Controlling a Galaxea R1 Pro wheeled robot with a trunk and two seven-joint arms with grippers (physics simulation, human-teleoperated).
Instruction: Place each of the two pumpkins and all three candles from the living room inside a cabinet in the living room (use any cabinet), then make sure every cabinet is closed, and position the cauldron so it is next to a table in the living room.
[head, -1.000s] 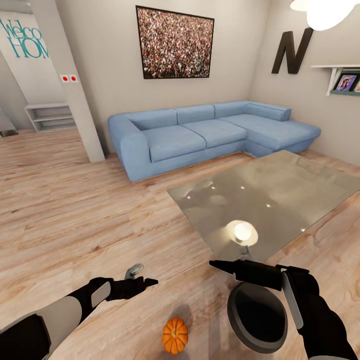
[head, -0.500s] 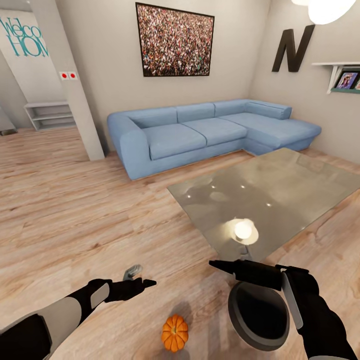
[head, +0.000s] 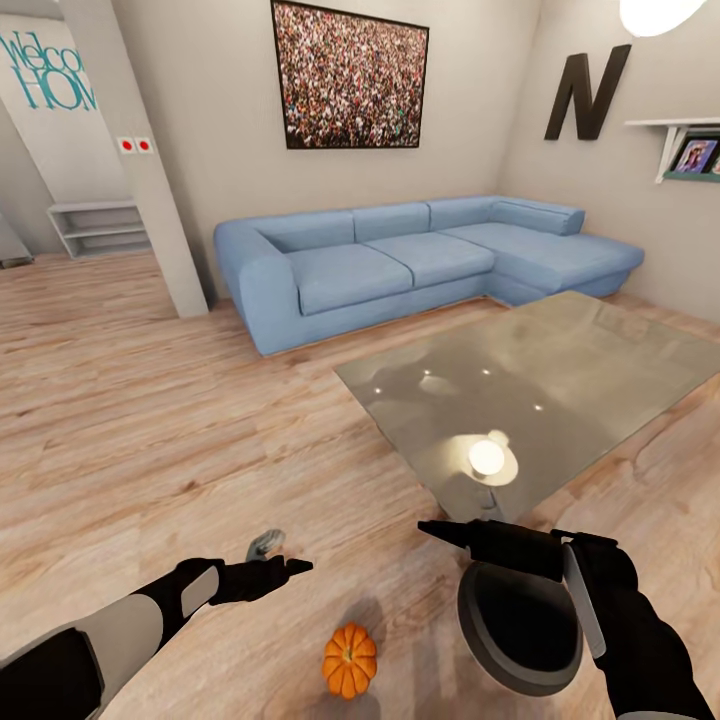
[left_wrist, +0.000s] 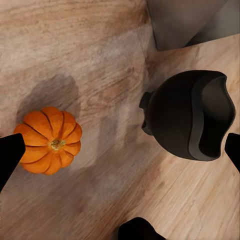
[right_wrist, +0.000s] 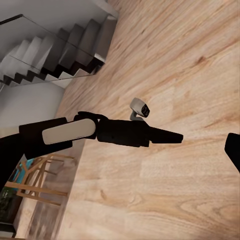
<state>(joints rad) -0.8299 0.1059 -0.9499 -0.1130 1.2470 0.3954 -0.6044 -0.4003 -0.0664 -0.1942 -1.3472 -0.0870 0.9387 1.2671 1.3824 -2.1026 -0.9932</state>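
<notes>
Orange and ribbed, the pumpkin (head: 349, 660) sits on the wood-grain floor (head: 150, 420) between the left pincer (head: 290, 567) and the right pincer (head: 440, 528). Just below the right pincer stands the round matte-black cauldron (head: 520, 625), beside the glossy glass tabletop (head: 560, 370). Each pincer's fingers are apart; neither holds anything.

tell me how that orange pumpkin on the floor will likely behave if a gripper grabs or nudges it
The pumpkin looks rigid, so it should hold shape under a pinch. Its rounded ribbed sides may let flat fingers slip. It sits stem-up on the wood floor, so a nudge would probably slide or rock it.
</notes>
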